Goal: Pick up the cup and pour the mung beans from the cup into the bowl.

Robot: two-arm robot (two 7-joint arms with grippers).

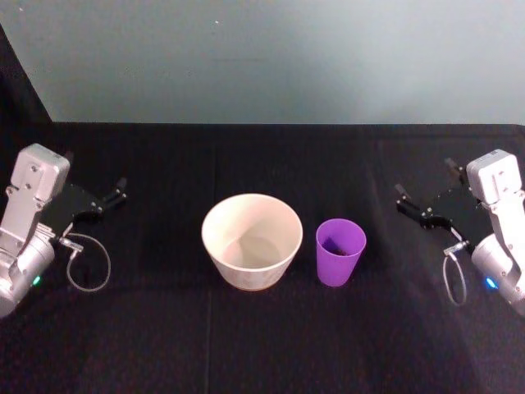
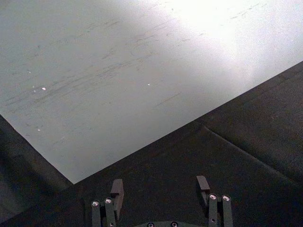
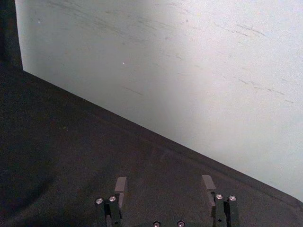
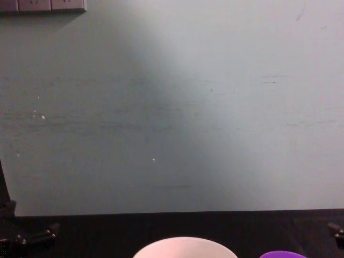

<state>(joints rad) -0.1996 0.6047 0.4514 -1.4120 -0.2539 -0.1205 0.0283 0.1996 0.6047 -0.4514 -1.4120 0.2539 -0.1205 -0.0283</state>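
Note:
The purple cup stands upright on the black table, just right of the wide white bowl; a dark patch shows at the cup's bottom. The chest view catches the bowl's rim and the cup's rim at its lower edge. My left gripper is open at the table's left side, well away from the bowl, with nothing between its fingers. Over at the right side my right gripper is open too, a hand's width from the cup, its fingers holding nothing.
Black cloth covers the table. A pale grey-green wall rises behind its far edge. Cable loops hang from both wrists. Wall sockets sit high up at the left in the chest view.

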